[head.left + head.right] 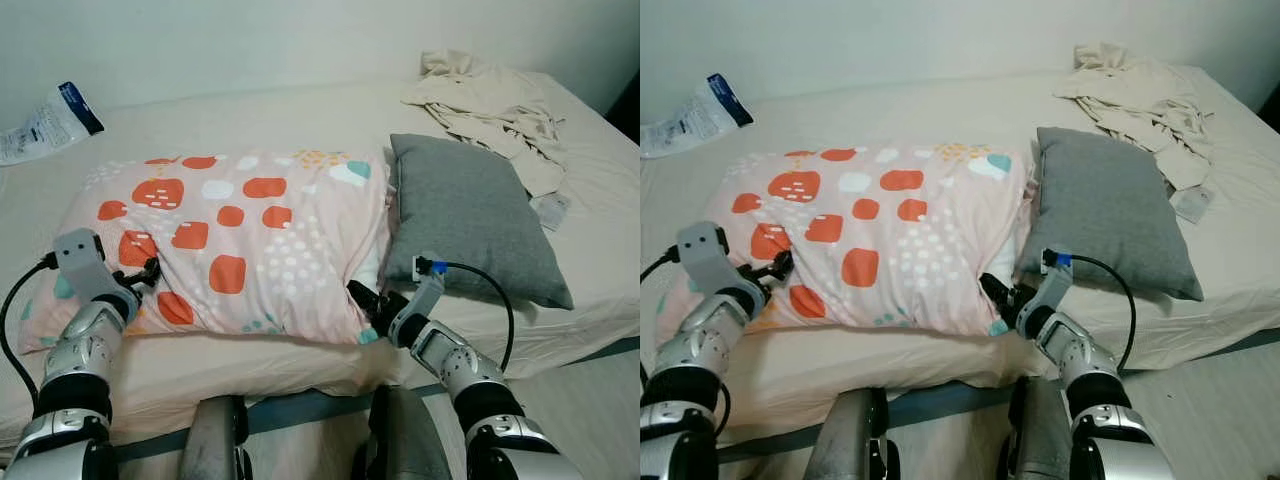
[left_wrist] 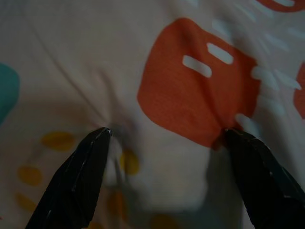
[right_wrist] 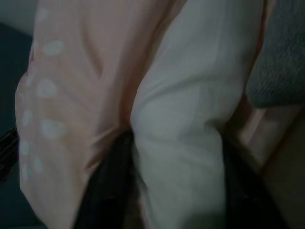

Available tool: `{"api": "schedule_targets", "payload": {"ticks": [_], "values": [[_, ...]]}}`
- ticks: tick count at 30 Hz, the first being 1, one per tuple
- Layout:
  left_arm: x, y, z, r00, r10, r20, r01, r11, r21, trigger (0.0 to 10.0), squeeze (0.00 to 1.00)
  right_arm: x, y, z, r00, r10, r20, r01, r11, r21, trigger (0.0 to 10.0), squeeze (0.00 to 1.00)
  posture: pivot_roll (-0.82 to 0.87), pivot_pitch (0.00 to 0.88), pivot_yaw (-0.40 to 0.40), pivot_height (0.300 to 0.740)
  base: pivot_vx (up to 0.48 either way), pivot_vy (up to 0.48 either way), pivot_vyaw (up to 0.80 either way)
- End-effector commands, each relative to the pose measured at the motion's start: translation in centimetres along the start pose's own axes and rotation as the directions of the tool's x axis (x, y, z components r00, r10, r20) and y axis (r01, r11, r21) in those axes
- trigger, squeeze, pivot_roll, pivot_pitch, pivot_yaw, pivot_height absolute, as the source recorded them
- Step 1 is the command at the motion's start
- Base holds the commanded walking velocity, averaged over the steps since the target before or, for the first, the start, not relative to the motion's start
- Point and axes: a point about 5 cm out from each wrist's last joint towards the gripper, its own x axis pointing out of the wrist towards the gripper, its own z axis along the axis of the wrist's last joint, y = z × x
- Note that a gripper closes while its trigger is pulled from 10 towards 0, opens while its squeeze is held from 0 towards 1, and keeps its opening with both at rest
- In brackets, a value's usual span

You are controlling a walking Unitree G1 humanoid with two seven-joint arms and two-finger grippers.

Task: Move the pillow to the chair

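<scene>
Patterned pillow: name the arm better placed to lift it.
Neither alone. The left tool presses the patterned pillow at its left edge, fingers spread; the right tool straddles its right corner. Lift with both.

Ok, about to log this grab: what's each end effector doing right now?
Left end effector: open, fingertips pressed against the pillow.
Right end effector: open, fingers around the pillow's end.

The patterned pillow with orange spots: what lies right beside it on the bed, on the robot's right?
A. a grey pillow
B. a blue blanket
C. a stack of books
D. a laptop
A: a grey pillow lies against the right edge of the patterned pillow on the bed.
</scene>
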Motion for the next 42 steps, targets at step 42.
{"api": "schedule_targets", "payload": {"ticks": [42], "values": [[1.8,-0.6,3.4,0.965,-0.238,-0.108,0.239,0.971,0.003,10.0,0.0,-19.0,-12.9,10.4,0.818,-0.515,0.255,0.554,0.825,-0.111,0.0,0.0,0.07,0.266,0.006,0.587,0.0,0.0,0.0]]}}
